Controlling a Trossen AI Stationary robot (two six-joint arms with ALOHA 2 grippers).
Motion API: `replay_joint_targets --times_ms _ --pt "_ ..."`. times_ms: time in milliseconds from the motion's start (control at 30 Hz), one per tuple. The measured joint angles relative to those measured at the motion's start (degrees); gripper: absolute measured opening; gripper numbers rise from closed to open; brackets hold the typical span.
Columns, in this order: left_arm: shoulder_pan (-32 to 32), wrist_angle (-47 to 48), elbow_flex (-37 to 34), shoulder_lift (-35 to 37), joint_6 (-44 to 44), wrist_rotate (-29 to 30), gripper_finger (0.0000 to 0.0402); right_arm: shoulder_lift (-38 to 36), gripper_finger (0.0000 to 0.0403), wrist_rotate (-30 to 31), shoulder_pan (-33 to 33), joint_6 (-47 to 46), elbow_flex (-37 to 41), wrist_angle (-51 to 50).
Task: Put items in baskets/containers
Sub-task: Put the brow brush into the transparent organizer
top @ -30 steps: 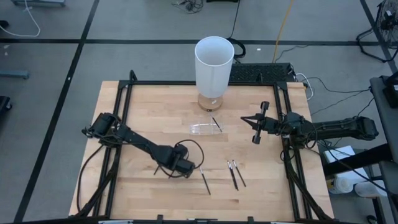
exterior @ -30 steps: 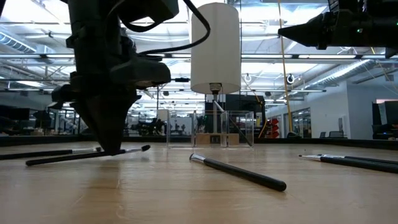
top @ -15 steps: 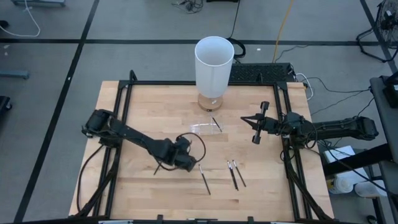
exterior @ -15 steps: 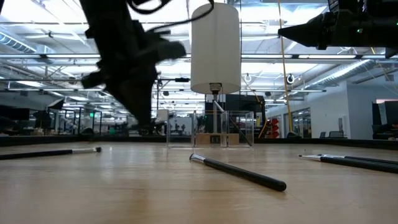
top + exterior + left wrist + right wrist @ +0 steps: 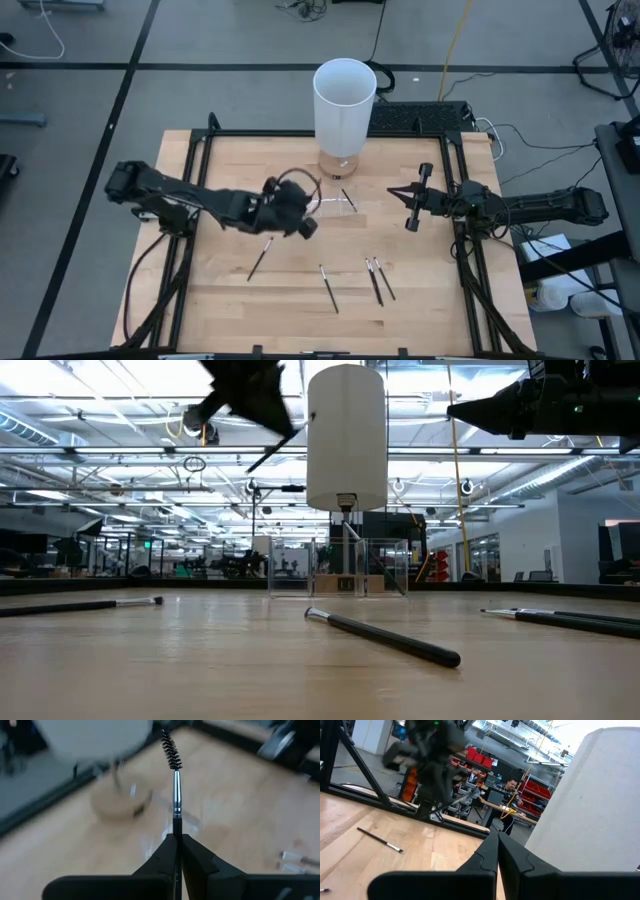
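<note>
Left gripper (image 5: 305, 226) pinches a stick (image 5: 175, 795) above the clear container (image 5: 328, 206), mid-bench; right gripper (image 5: 395, 192) pressed together near right edge.

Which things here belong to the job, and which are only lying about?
Belong to the job:
- left gripper, shut on one brush
- four brushes on the table, e.g.
- one brush in the clear container

Only lying about:
- white cylinder
- right gripper, waiting, shut
</note>
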State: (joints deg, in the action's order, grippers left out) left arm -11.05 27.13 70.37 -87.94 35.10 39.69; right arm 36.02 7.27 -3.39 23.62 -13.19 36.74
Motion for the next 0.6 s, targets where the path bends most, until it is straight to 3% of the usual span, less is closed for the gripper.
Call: replay_joint_targets --times_ms 100,267,433,600 --pt "2.0 -9.3 0.0 0.7 -10.7 -0.3 0.0019 0.0 0.0 0.0 0.0 0.0 0.0 0.1" --pt "6.0 -20.7 0.0 0.6 -24.9 -5.8 0.0019 0.0 0.0 0.0 0.0 -0.2 0.0 0.1" --pt "12.3 -26.1 -1.6 0.6 -29.6 -12.4 0.0019 0.0 0.0 0.0 0.0 -0.6 0.0 -0.7" --pt "18.5 -43.7 -10.5 0.5 -32.3 -24.2 0.0019 0.0 0.0 0.0 0.0 -0.4 0.0 -2.2"
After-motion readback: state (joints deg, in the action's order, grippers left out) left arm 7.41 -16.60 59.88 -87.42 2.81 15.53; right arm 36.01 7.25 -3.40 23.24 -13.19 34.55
